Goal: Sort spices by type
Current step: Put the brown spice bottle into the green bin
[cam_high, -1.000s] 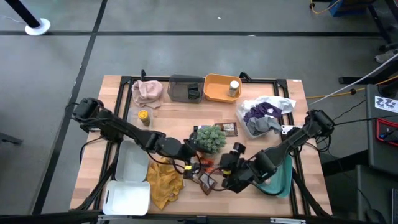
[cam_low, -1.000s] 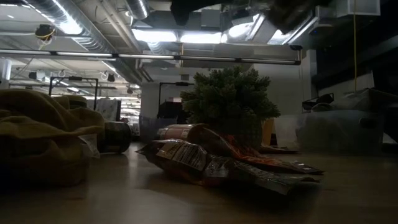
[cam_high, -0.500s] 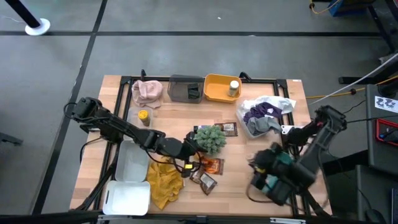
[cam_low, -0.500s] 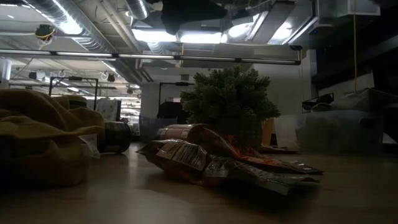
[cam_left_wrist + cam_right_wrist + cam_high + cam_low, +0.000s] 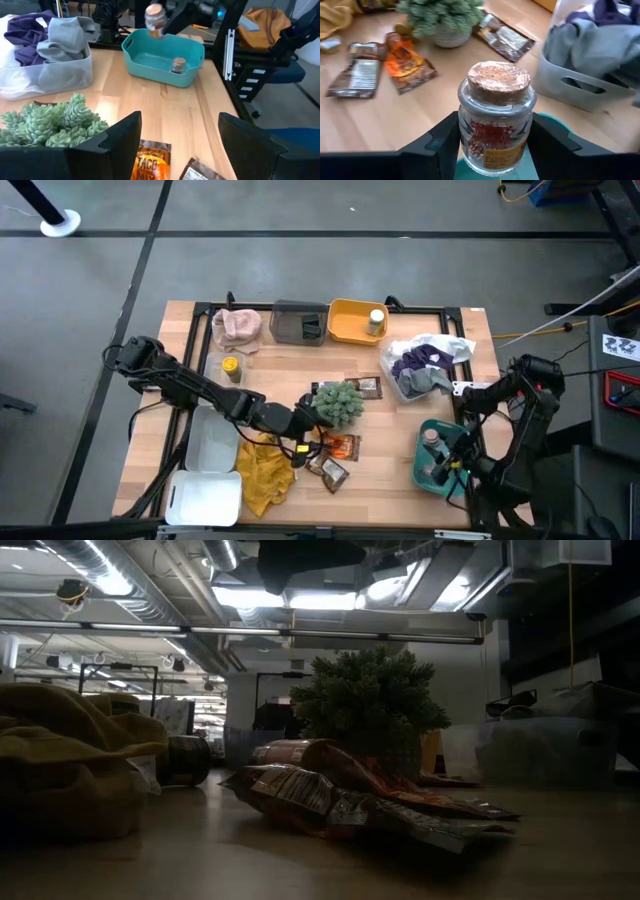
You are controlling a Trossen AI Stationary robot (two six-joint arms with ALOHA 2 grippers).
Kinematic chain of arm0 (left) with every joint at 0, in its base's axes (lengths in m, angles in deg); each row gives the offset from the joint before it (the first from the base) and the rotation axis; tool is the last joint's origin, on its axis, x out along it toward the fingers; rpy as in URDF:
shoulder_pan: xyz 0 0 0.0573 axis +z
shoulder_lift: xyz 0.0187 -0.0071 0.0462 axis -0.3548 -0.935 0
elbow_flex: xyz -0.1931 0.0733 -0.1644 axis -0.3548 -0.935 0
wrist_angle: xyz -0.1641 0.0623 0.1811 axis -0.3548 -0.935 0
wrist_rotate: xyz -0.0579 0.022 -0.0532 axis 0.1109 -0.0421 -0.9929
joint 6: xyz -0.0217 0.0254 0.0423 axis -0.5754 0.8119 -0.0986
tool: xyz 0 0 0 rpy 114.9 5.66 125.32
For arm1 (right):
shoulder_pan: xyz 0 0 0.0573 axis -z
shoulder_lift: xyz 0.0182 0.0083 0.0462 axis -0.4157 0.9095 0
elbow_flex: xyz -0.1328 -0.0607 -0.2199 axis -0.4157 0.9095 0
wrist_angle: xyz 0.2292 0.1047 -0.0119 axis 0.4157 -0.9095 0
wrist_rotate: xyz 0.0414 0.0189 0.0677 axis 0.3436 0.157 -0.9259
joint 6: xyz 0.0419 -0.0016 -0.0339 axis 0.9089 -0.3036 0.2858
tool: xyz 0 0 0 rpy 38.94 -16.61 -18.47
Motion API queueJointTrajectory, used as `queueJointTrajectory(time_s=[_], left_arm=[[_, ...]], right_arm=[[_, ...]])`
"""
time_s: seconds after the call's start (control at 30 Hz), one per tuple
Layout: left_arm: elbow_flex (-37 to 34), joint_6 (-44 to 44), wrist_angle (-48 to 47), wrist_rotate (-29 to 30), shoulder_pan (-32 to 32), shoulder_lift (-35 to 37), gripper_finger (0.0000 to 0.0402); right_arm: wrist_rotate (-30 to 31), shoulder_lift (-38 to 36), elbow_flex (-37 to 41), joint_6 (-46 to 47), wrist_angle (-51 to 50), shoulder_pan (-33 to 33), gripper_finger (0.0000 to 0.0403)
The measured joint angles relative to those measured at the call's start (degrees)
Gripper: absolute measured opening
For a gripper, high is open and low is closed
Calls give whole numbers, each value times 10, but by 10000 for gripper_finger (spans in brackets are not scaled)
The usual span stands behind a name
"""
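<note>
The right gripper (image 5: 492, 150) had its two dark fingers closed against the sides of a small clear glass jar with a cork stopper and a red-and-orange label (image 5: 496, 117), holding it upright by the body so the stopper stayed on top. In the high view this jar (image 5: 432, 438) hung over the teal plastic bin (image 5: 425, 480) at about four o'clock on the wooden table (image 5: 400, 395), most likely so it could be set down with its own kind. The left wrist view showed a second cork-stoppered jar (image 5: 178, 65) already standing inside that bin, which suggests the bin was serving as the place for corked jars.

The left gripper (image 5: 177, 142) hovered near the table's centre, fingers spread wide and empty, just beside the green spiky plant ball in its pale pot (image 5: 338, 402). Glossy brown-orange spice packets (image 5: 338, 447) lay flat below it at six o'clock, probably its next pick. A yellow-lidded jar (image 5: 231, 366) stood at nine o'clock, and a white-capped jar (image 5: 376, 319) sat in the orange tray (image 5: 345, 328) at twelve o'clock, each kind kept apart.
</note>
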Motion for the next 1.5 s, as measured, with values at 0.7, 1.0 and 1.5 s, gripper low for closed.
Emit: queueJointTrajectory(time_s=[0.7, 1.0, 1.5], left_arm=[[0, -56, 6, 1, 0, 0, 248], [0, -55, 7, 2, -2, -1, 248], [0, -34, 7, 2, 0, -1, 248]], right_arm=[[-79, 0, 205, 26, 198, -25, 199], [-108, -1, 235, 22, 228, -25, 205], [-117, -1, 237, 10, 234, -25, 206]])
